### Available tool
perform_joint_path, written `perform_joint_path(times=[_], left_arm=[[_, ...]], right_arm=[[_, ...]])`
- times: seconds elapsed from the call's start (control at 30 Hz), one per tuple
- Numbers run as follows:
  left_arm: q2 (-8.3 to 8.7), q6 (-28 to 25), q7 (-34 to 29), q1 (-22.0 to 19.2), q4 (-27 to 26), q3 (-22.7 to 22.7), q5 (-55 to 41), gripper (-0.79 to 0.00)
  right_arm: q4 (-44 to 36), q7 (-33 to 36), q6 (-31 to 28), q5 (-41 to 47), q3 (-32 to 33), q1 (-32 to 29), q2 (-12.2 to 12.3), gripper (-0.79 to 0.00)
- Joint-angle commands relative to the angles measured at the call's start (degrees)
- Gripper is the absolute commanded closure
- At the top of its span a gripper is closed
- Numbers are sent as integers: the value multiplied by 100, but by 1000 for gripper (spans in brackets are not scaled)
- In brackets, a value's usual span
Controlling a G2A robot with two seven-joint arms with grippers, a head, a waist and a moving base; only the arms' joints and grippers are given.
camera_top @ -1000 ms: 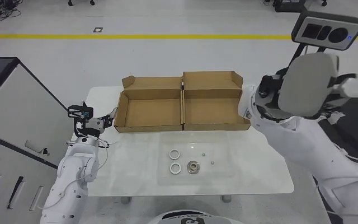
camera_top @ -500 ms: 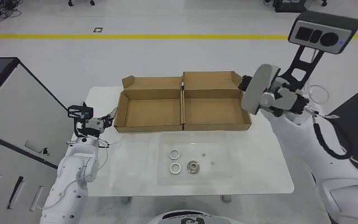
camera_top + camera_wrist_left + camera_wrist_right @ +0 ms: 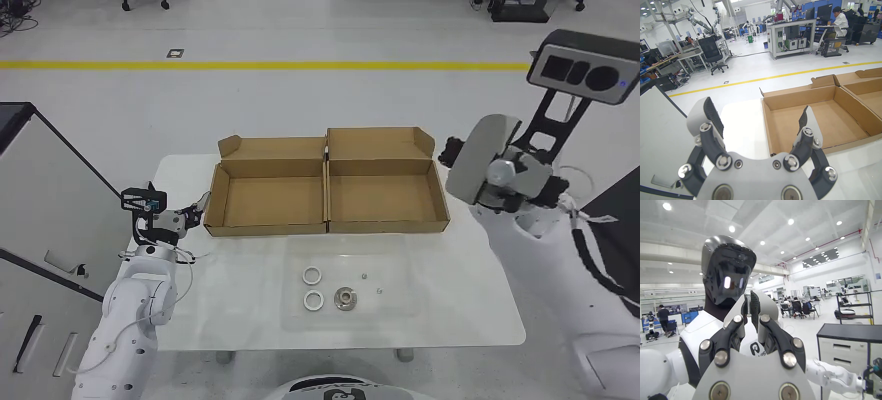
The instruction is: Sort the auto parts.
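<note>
Two white rings (image 3: 312, 273) (image 3: 313, 299), a round metal part (image 3: 346, 297) and two tiny pieces (image 3: 381, 289) lie on the table's front middle. Behind them stand two open cardboard boxes, left (image 3: 222, 205) and right (image 3: 437, 200). My left gripper (image 3: 197, 207) (image 3: 757, 106) hovers open and empty at the left box's (image 3: 829, 121) outer side. My right arm (image 3: 482, 165) is raised off the table's right end. Its gripper (image 3: 749, 298) points back at the robot and is shut on a small metal coil spring (image 3: 748, 306).
The white table (image 3: 450, 300) has free room at the right front and along its left edge. A grey panel (image 3: 50, 190) stands left of the table. A black bracket with a sensor head (image 3: 582, 65) is mounted on the right arm's wrist.
My right arm has swung and turned at the table's right end, drawing back from the camera. The left arm and the parts have not moved.
</note>
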Motion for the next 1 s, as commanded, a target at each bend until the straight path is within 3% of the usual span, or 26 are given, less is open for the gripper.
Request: perform_joint_path(times=[0.0, 0.23, 0.77, 0.97], left_arm=[[0, 0, 0, 0, 0, 0, 0, -785], [0, 0, 0, 0, 0, 0, 0, -785], [0, 0, 0, 0, 0, 0, 0, -785], [0, 0, 0, 0, 0, 0, 0, -785]], right_arm=[[21, 65, -18, 212, 15, -30, -22, 0], [89, 291, 11, 697, 57, -111, -122, 0], [130, 417, 715, -1043, 518, -106, -194, 0], [45, 341, 737, -708, 549, -277, -239, 0]])
